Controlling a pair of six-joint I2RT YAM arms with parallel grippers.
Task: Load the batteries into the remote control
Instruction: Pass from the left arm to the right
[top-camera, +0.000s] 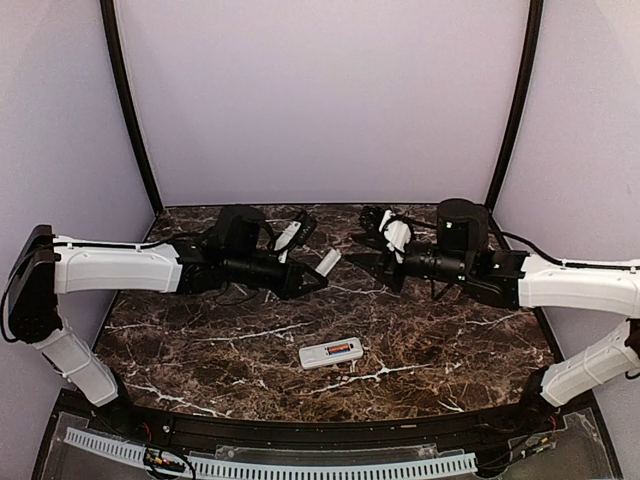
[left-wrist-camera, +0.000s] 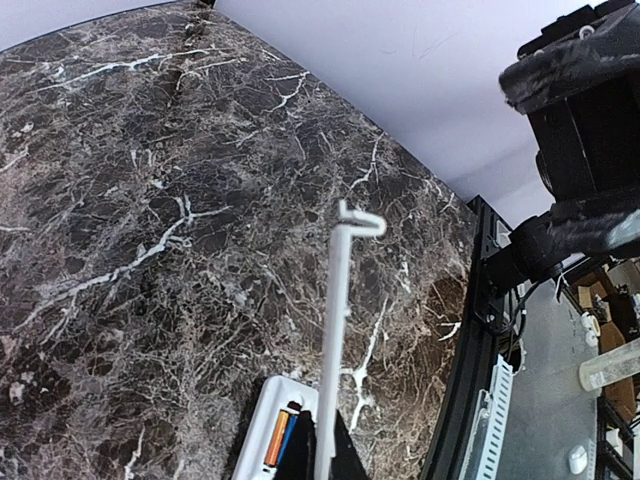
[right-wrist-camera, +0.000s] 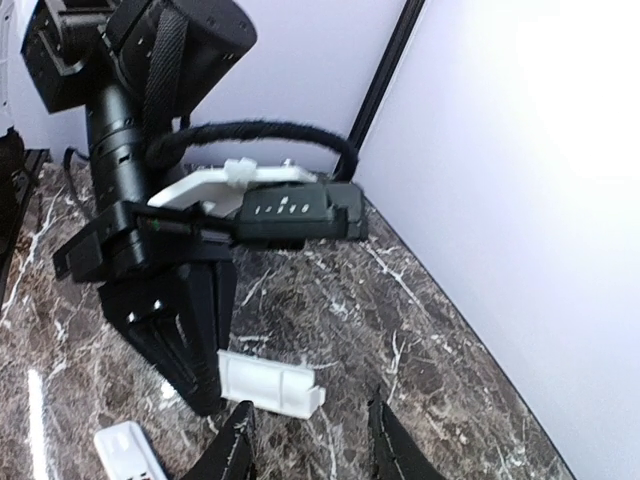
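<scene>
The white remote control (top-camera: 315, 356) lies back up at the front middle of the table, its compartment open. The orange and blue batteries (top-camera: 340, 350) lie side by side inside it; they also show in the left wrist view (left-wrist-camera: 278, 437). My left gripper (top-camera: 316, 272) is shut on the small flat white cover piece (top-camera: 327, 262), held above the table behind the remote. In the left wrist view the cover (left-wrist-camera: 340, 320) stands edge-on over the remote (left-wrist-camera: 252, 440). My right gripper (right-wrist-camera: 315, 450) is open and empty, just to the right of the cover (right-wrist-camera: 270, 383).
The dark marble table (top-camera: 200, 350) ends at a black front rail (top-camera: 300, 428) with a white slotted strip below it. Purple walls and black corner posts (top-camera: 130, 110) close in the back and sides.
</scene>
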